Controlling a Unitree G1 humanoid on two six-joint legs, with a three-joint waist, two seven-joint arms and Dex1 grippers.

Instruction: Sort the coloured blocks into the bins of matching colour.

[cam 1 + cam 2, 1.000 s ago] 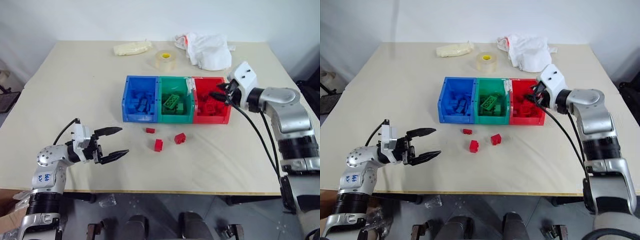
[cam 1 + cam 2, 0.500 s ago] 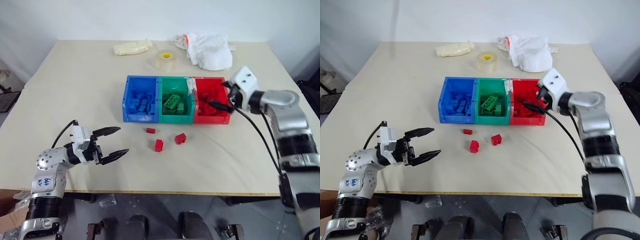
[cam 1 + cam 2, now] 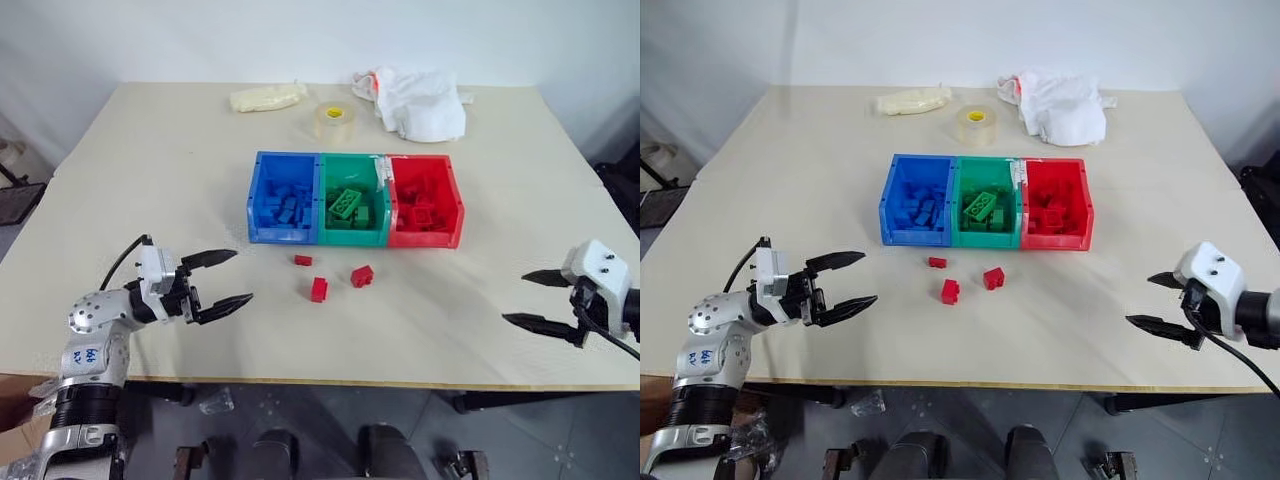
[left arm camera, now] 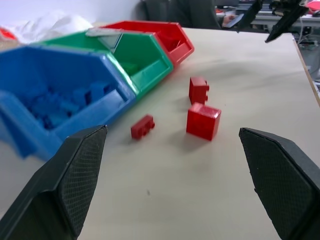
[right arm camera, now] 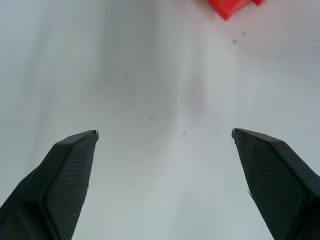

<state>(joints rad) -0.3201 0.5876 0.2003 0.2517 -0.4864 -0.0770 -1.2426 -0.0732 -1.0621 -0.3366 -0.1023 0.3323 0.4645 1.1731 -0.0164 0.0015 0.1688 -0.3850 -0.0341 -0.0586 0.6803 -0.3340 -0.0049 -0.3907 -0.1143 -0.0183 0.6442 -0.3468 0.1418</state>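
3 studded red plastic blocks [image 3: 319,290] beside rectangular bins [image 3: 355,235]

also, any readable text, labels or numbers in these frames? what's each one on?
Blue handwritten marks on the left arm's grey shoulder housing: too small to read.
Pale label strip on the green bin rim: no legible text.
Tape roll, white cloth, blocks and the other bins: no text visible.
Nothing can be quoted as readable.
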